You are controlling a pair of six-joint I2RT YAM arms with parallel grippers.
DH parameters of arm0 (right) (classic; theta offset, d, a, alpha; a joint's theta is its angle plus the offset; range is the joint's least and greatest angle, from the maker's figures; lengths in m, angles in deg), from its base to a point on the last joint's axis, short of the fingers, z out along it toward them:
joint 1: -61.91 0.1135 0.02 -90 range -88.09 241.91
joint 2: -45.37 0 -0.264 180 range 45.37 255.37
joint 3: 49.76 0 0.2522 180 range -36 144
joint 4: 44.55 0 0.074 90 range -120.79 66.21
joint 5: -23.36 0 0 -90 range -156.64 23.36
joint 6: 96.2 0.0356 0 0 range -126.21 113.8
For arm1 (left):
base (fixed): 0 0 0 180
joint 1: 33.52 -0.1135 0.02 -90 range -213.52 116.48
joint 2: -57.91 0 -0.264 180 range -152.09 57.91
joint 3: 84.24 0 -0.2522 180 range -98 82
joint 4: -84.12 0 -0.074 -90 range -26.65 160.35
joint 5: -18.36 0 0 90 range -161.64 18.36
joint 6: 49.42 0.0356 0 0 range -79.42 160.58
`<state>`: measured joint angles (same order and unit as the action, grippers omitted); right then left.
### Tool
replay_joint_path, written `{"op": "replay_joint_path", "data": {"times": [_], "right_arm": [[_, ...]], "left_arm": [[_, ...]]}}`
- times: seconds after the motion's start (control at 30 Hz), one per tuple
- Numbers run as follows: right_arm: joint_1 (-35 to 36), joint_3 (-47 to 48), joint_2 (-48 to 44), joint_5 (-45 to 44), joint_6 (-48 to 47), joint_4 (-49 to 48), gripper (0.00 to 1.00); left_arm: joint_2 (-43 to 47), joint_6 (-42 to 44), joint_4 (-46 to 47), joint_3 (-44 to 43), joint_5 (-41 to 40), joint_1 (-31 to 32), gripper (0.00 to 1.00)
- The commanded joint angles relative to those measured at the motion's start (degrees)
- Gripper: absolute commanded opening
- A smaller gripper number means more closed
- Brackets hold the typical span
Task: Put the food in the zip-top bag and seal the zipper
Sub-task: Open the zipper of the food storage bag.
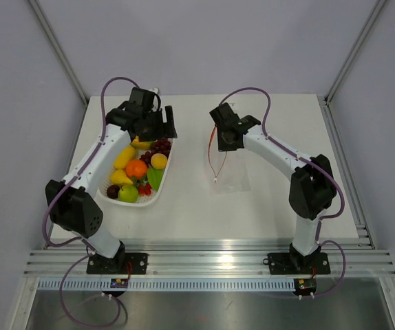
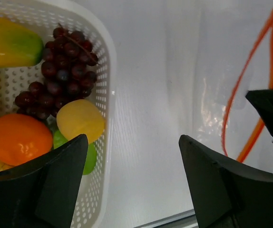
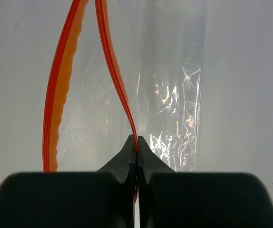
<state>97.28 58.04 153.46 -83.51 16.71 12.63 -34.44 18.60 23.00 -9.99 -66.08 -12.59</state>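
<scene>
Pinching one lip of the zipper (image 3: 119,90), the right gripper (image 3: 136,142) has both fingers pressed flat together on the thin red-orange strip. The zipper's other lip bows away from the held one, so the mouth of the zip-top bag (image 3: 174,109) stands parted. The rest of the clear, crinkly plastic lies on the white bench (image 1: 197,213).

In the overhead view the bag (image 1: 230,172) sits well apart from the white perforated basket (image 1: 158,195), off its right side, with bare bench between them. The bag's mouth edge faces the basket.

The left gripper (image 2: 131,140) hangs over the basket's right rim, near its far end. Its fingers are spread wide with nothing between them: one finger is above the fruit and the other is above the bench just outside the basket.

All the food is inside the basket. A bunch of dark red grapes (image 2: 60,66) lies against the right wall at the far end. A yellow rounded fruit (image 2: 81,118) touches the grapes on the near side, and an orange (image 2: 18,137) sits beside it towards the basket's middle. A green piece (image 2: 92,159) shows under the yellow fruit, partly hidden by the finger. A yellow-green fruit (image 2: 10,45) lies along the far-left part. At the basket's near end the overhead view shows a green apple (image 1: 128,193).
</scene>
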Motion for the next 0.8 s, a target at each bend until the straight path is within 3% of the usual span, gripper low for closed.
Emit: {"op": "replay_joint_path", "data": {"times": [0.0, 0.1, 0.33, 0.77], "right_arm": [[0.7, 1.9, -1.4, 0.1, -0.1, -0.1, 0.00], [0.7, 2.1, -1.7, 0.3, -0.4, 0.0, 0.00], [0.9, 2.6, -1.1, 0.2, -1.2, 0.7, 0.00], [2.5, 2.6, 0.5, 1.0, -0.6, 0.4, 0.00]], "left_arm": [[-0.3, -5.4, -2.3, 5.1, -8.0, -0.8, 0.82], [0.4, -9.8, 0.5, 11.1, -8.3, -2.6, 0.82], [-2.2, -16.2, 2.4, 15.3, -8.2, -4.2, 0.80], [-8.2, -16.8, 5.7, 15.4, -4.4, -7.1, 0.80]]}}
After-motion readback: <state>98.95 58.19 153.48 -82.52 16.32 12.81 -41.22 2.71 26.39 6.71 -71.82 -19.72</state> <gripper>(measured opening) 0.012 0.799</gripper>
